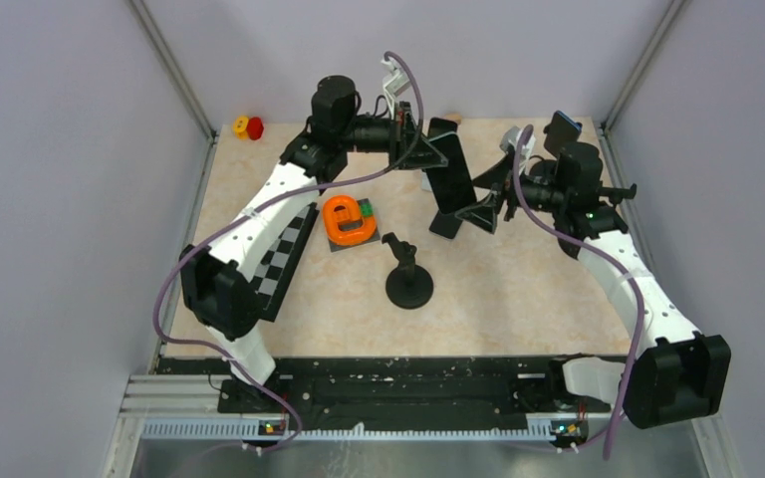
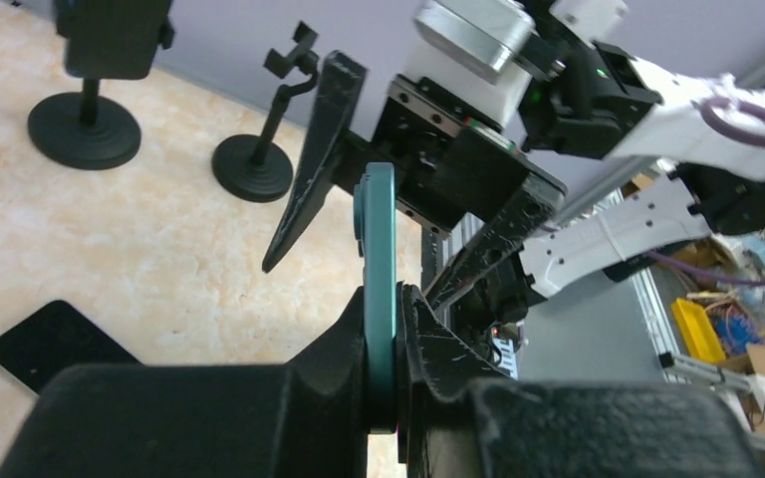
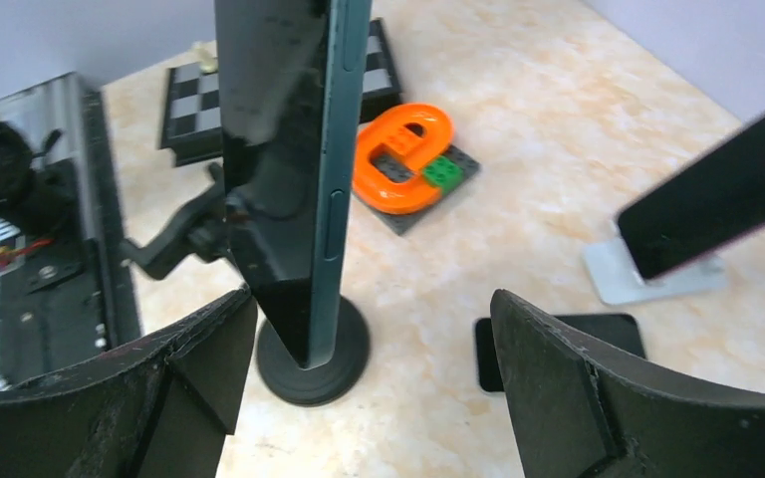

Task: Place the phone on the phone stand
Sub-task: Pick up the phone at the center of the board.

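At the left of the worktop point(image 1: 518, 299) one checkerboard point(image 1: 284, 257) is seen. Just to its right lies one orange piece point(image 1: 347, 221) on a dark plate, with a green block point(image 3: 443, 171) set in it. Two small pieces, one yellow and one red point(image 1: 249, 126), are seen at the far left corner.

The phone point(image 2: 377, 229) is held edge-on above the worktop, farther back than the phone stand point(image 1: 408, 284) and to its right. It is grasped by the left gripper point(image 2: 386, 309), whose fingers are clenched on its two faces, so that only the teal edge is shown to the left wrist camera.

The phone's free end is flanked by the right gripper point(image 3: 371, 299). The fingers point(image 2: 314, 159) of this gripper are spread wide apart, one on each side, and neither is seen to touch the phone. In the right wrist view the phone lies nearer the finger on the left of the picture.

Three phones are counted: the held one, a black phone point(image 3: 558, 349) lying flat on the worktop, and a propped phone point(image 3: 717, 194) leaning on a pale stand point(image 3: 647, 279). Two black stands with round bases are counted in the left wrist view. One has a clamp head point(image 2: 252, 164) and the second black stand point(image 2: 85, 127) has a broad holder.
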Robot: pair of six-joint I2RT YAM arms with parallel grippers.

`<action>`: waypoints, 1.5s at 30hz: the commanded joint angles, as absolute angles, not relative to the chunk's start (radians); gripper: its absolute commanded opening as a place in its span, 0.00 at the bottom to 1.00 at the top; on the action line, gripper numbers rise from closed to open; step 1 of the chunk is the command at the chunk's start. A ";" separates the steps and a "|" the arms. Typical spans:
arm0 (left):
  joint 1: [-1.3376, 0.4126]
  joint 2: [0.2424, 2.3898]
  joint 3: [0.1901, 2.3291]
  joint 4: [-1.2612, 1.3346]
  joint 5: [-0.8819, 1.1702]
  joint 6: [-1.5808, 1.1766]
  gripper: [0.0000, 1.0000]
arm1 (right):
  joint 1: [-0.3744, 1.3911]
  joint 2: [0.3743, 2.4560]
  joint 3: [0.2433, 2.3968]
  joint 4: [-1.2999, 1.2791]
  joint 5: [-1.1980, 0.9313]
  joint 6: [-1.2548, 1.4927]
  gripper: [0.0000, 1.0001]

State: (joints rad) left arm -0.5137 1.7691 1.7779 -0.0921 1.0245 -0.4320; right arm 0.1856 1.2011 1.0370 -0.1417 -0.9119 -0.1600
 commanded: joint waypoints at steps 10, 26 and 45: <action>-0.543 1.680 1.723 -0.119 1.141 -0.265 0.00 | 0.196 1.249 1.042 0.073 -1.293 0.026 0.72; -0.578 1.659 1.664 -0.085 1.043 -0.264 0.00 | 0.245 1.319 0.997 0.257 -1.333 0.199 0.22; -0.566 1.496 1.357 0.285 0.941 -0.497 0.88 | 0.244 1.203 0.841 0.753 -1.191 0.598 0.00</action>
